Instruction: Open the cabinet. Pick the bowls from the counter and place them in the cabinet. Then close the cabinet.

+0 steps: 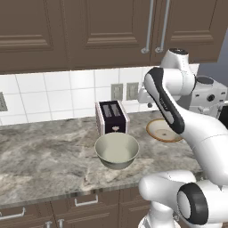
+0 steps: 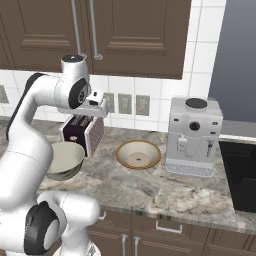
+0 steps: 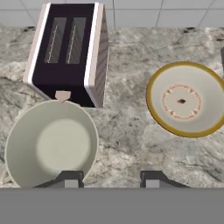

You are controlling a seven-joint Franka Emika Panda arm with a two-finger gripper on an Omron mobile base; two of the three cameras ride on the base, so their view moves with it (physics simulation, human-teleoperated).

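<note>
The cabinet [image 1: 111, 31] [image 2: 135, 35] hangs above the counter [image 1: 44, 156] [image 2: 175, 192] with both doors shut, their silver bar handles [image 1: 149, 26] [image 2: 93, 27] side by side. A deep greyish-cream bowl [image 1: 116, 149] [image 2: 64, 159] [image 3: 50, 144] stands in front of the toaster. The shallower bowl with the orange-yellow rim [image 1: 161, 130] [image 2: 138, 153] [image 3: 186, 99] lies to its right. My gripper [image 3: 111, 180] hovers high over the counter, looking down at the gap between both bowls. Its fingers stand apart and open with nothing between them.
A dark toaster [image 1: 111, 116] [image 2: 82, 132] [image 3: 68, 52] stands by the tiled wall behind the deep bowl. A white coffee machine [image 2: 194, 136] [image 1: 209, 95] sits right of the patterned bowl, with a dark sink [image 2: 242, 175] beyond it. Drawers [image 1: 84, 202] run under the counter edge.
</note>
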